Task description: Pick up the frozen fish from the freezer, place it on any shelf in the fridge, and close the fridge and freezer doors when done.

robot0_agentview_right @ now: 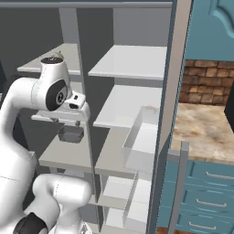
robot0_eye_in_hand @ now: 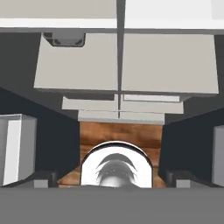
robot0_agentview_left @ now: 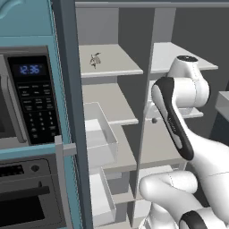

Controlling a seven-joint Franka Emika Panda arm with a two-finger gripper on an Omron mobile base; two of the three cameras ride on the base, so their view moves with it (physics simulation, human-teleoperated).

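The frozen fish [robot0_agentview_left: 95, 59] lies on the freezer's [robot0_agentview_left: 112, 103] top board, small, grey-brown and spiky; its tip peeks over my arm's joint [robot0_agentview_right: 58, 56]. My gripper [robot0_agentview_right: 71, 133] hangs in front of the divider at second-board height, below and right of the fish, pointing down. The hand view shows its fingertips [robot0_eye_in_hand: 43, 178] wide apart: open, nothing between them. The fridge's [robot0_agentview_right: 128, 114] top shelf [robot0_agentview_left: 179, 56] [robot0_agentview_right: 132, 61] is bare. Both doors stand open, seen edge-on: the left door [robot0_agentview_left: 71, 112] and the right door [robot0_agentview_right: 176, 91].
Clear bins sit by each open door [robot0_agentview_left: 100, 134] [robot0_agentview_right: 141, 137]. A microwave [robot0_agentview_left: 31, 94] and an oven [robot0_agentview_left: 27, 197] stand left of the unit. Right of it are a stone counter [robot0_agentview_right: 205, 128], teal drawers [robot0_agentview_right: 210, 196] and a brick wall.
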